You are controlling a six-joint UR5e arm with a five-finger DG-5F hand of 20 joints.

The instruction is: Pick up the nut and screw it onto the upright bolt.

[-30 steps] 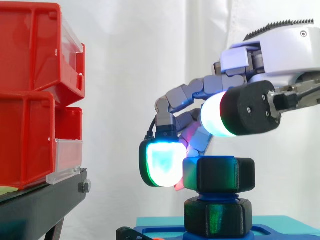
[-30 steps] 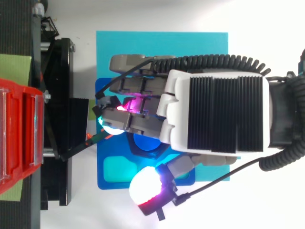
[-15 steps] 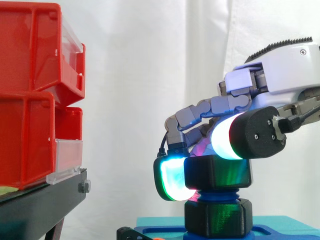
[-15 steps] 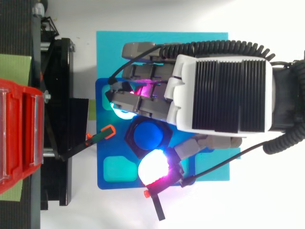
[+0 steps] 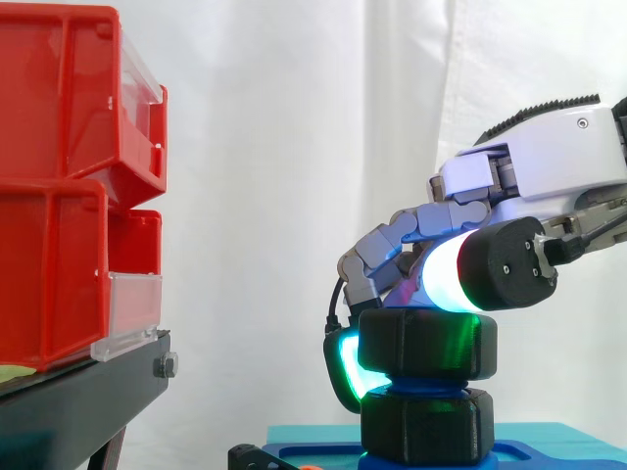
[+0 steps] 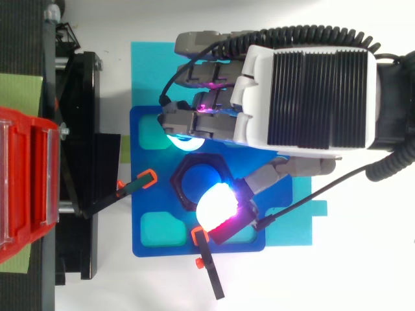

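The hand (image 6: 305,91) curls round the black nut (image 5: 428,343). Seen from the top, one glowing finger pad (image 6: 185,139) presses at the nut's 12 o'clock and the thumb pad at 5 o'clock. The nut sits on the upright blue bolt (image 5: 423,389), above the blue base (image 6: 155,202).

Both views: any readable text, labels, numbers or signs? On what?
None readable.
The red bins, their clear label holders, the nut, the blue base plate and the robot hand carry no print that can be made out.
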